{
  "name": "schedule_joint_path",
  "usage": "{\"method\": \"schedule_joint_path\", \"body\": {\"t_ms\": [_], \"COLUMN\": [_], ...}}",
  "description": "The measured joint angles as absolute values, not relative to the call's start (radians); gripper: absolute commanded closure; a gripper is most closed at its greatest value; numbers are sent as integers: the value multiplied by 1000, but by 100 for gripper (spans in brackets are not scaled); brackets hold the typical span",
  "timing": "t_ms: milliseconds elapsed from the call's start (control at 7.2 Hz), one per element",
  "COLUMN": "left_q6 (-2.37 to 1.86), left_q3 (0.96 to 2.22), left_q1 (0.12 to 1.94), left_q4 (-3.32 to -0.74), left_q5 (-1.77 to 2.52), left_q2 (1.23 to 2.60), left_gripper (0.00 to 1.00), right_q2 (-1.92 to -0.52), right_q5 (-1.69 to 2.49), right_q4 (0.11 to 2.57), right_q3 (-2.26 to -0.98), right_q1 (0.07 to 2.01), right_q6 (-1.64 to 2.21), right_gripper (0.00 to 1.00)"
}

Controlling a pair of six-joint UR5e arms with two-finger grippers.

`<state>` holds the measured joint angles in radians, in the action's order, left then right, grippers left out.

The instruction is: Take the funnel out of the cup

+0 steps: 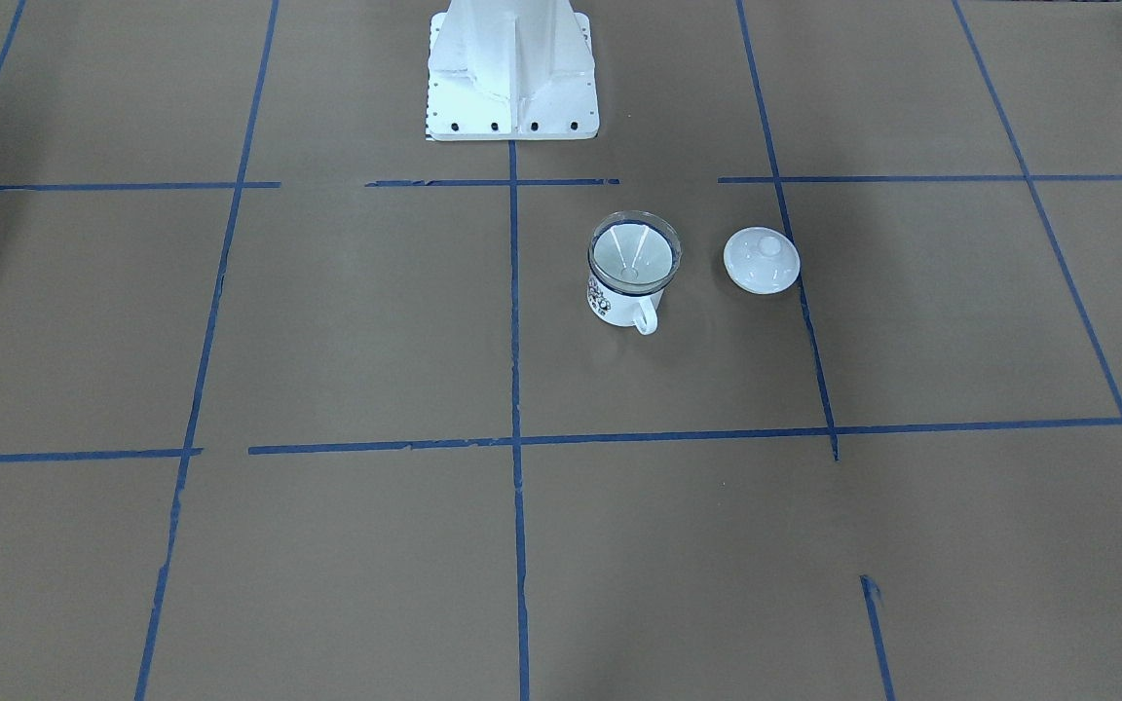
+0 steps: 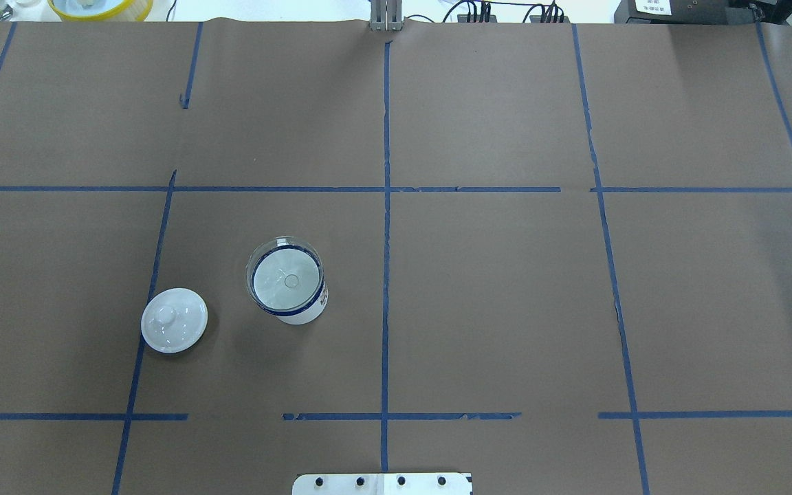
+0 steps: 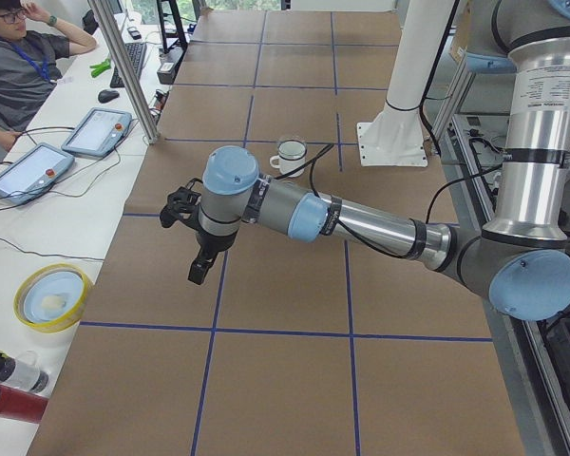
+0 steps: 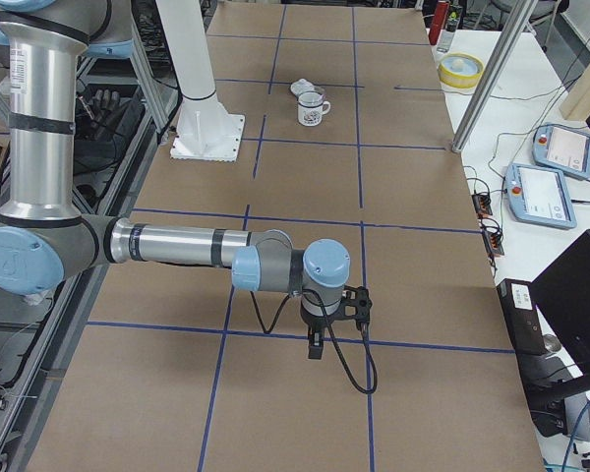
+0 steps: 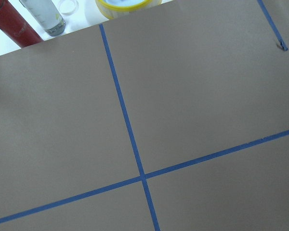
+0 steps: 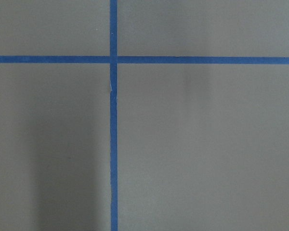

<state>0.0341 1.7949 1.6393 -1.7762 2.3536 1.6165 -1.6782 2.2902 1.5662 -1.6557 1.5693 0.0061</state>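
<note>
The left pincer (image 3: 198, 261) shows only in the side view, hanging clear above the worktop (image 2: 492, 309) near its outer edge. It is wide open. It grasps nothing that can be seen. Its arm reaches out low and nearly level from the shoulder, and the wrist is bent so the pincer points down.

From this pincer the funnel (image 2: 284, 280) lies inward along the worktop and back toward the robot's base. It sits in the cup (image 2: 303, 313) with its wide cone resting on the dark rim. Its long axis is upright and the spout points down inside. A white lid (image 2: 174, 320) lies apart from the cup, on the side toward this pincer. The cup handle faces away from the robot.

The right pincer (image 4: 320, 339) is also seen only from the side, and it is wide open too. That arm is likewise stretched low with the wrist turned down. It is well apart from the cup, across the middle line of tape.

The left arm looks the nearer one. A lift would likely need it to travel in over the cup and come down along the funnel's upright axis.
</note>
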Motion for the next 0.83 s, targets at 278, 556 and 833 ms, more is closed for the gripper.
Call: {"method": "schedule_joint_path", "body": {"t_ms": [278, 556, 833], "left_q6": [-189, -526, -867], "left_q3": [1816, 1901, 1945], "left_q1": [1545, 1374, 1184], "left_q4": [-1806, -1808, -1805], "left_q5": [2365, 2329, 2307], "left_q2": [1616, 1635, 1746], "left_gripper": [0, 0, 0], "right_q2": [-1678, -1678, -1678], "right_q5": [2290, 2290, 2290], "right_q4": [1566, 1566, 1566], "right_q3": [-1656, -1656, -1656], "right_q1": [1569, 1569, 1569], "right_q6": [6, 6, 6], "right_gripper": [0, 0, 0]}}
